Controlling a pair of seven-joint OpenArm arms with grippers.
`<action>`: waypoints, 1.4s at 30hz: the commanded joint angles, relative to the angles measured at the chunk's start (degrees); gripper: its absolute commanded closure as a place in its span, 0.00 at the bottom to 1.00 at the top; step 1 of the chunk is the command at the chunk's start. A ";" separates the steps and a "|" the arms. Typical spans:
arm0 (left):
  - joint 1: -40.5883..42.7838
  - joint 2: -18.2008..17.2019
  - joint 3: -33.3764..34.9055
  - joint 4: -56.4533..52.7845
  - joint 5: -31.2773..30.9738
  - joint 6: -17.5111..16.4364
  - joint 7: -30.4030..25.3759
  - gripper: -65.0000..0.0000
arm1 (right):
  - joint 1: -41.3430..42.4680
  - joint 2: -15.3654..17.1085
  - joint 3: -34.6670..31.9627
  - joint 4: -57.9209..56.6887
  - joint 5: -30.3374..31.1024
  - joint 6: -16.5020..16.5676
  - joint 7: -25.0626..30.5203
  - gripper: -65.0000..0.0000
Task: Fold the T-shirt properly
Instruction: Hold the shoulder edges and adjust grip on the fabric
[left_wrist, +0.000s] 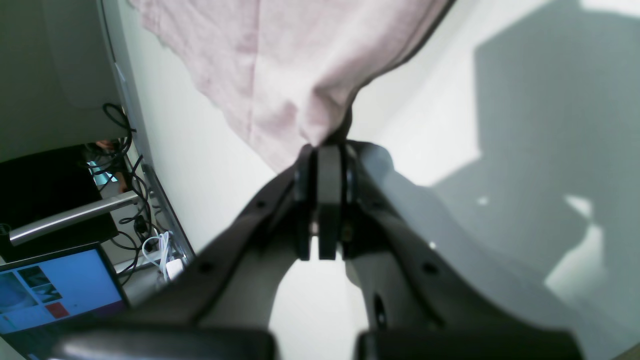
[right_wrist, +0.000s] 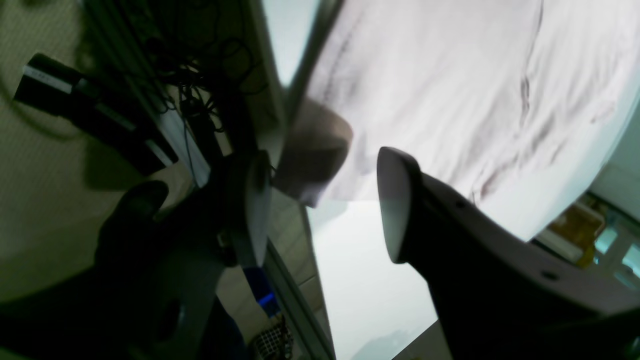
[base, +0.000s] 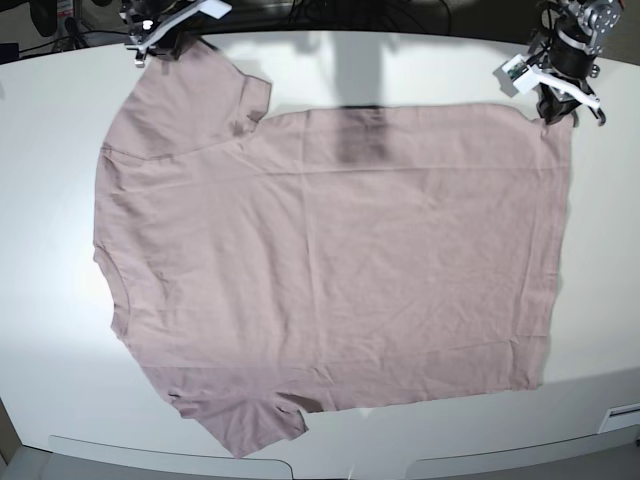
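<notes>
The plain dusty mauve-pink short-sleeved cotton T-shirt (base: 330, 270) lies spread flat on the smooth white table (base: 40, 200), neckline toward the base view's left edge and hem toward its right. The black two-fingered left gripper (left_wrist: 322, 150) sits at a far hem corner of the shirt. Its jaws are pressed together on that corner, and pink cloth (left_wrist: 280, 65) fans out ahead of the fingertips. A lit blue monitor screen (left_wrist: 55, 285) and a tangle of black cables (left_wrist: 127, 165) lie off to the gripper's left, beyond the table edge.

The dark right gripper (right_wrist: 325, 200) hovers at the far sleeve, jaws spread wide with nothing between them. The sleeve's rumpled edge (right_wrist: 315, 150) lies just ahead of its fingers (right_wrist: 395, 205), and the pale cloth stretches away beyond.
</notes>
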 joint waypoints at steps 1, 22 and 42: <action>0.74 -0.55 0.11 0.20 -0.44 -0.96 0.07 1.00 | -0.31 0.74 0.13 0.74 -0.44 -0.35 0.37 0.56; 0.74 -0.55 0.11 0.20 -0.44 -0.94 0.48 1.00 | -1.01 0.76 0.13 0.76 -1.11 -3.41 -2.82 1.00; 1.75 -0.59 0.09 6.54 -0.42 3.30 1.57 1.00 | -7.65 1.84 0.44 10.14 -6.47 -10.21 -3.63 1.00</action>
